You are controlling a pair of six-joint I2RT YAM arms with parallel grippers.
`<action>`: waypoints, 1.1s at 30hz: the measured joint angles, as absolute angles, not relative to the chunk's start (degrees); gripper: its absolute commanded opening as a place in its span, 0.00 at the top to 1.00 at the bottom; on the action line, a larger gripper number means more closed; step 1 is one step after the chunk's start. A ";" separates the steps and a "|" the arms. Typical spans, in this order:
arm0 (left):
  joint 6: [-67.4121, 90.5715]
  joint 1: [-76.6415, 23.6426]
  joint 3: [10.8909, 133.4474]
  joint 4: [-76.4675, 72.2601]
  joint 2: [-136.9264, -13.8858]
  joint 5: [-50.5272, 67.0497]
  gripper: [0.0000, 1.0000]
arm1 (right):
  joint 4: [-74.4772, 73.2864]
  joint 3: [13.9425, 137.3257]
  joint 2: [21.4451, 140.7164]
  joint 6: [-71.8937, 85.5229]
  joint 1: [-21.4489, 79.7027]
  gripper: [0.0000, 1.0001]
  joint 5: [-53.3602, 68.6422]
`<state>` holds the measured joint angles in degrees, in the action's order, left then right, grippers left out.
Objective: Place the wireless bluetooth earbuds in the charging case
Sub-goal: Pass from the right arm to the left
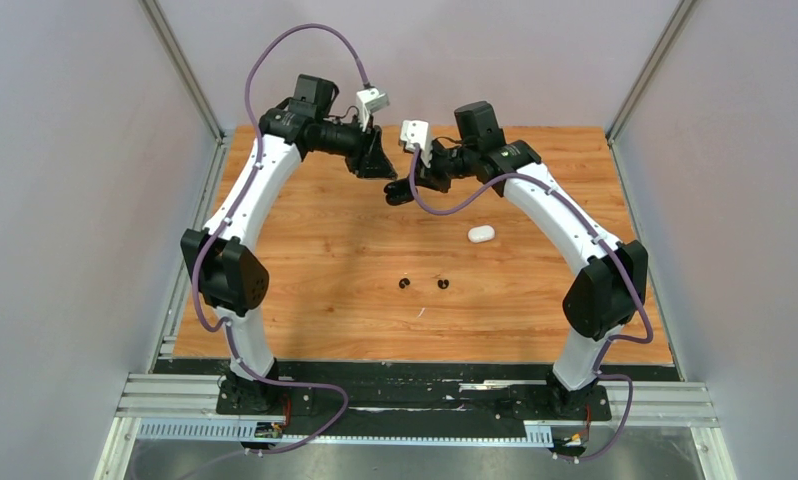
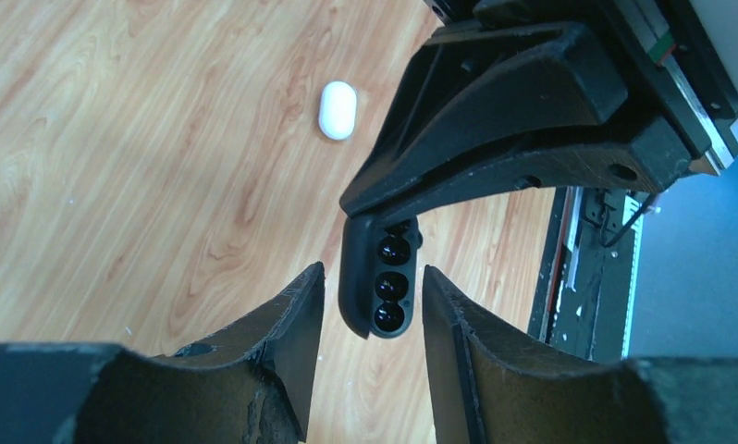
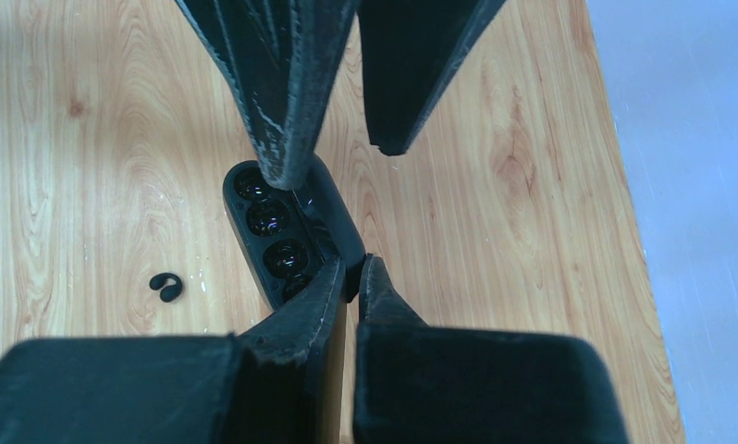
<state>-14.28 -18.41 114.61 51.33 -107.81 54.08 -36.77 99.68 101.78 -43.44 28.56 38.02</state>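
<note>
I have the right gripper [image 3: 353, 268] clenched on the rim of the open black charging case [image 3: 273, 227], lifting it clear of the table [image 1: 305, 300] in the upper middle of the overhead frame. In the right wrist view its round sockets face the camera. The left gripper [image 2: 373, 270] straddles the free end of that case with its jaws released; a thin gap shows on either side in the left wrist view. On the wood in the lower middle of the overhead frame lie one black earbud [image 1: 405, 284] and a second black earbud [image 1: 442, 284], apart from each other. A closed white case [image 1: 481, 234] rests to their upper right
</note>
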 measured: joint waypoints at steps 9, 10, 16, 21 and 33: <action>-17.69 -19.20 117.19 58.63 -109.89 53.36 0.50 | -37.26 99.70 101.78 -44.25 29.45 1.00 36.95; -17.80 -19.42 117.30 59.05 -110.24 53.17 0.50 | -37.26 99.72 101.78 -44.27 29.52 1.00 36.95; -18.39 -20.23 117.43 60.01 -111.35 52.01 0.56 | -37.30 99.81 101.78 -44.34 29.89 1.00 36.93; -18.61 -20.29 117.51 60.69 -111.46 52.01 0.62 | -37.30 99.81 101.73 -44.56 30.17 1.00 36.91; -19.75 -20.34 117.51 61.41 -111.48 52.16 0.70 | -37.43 99.83 101.45 -44.71 30.68 1.00 36.95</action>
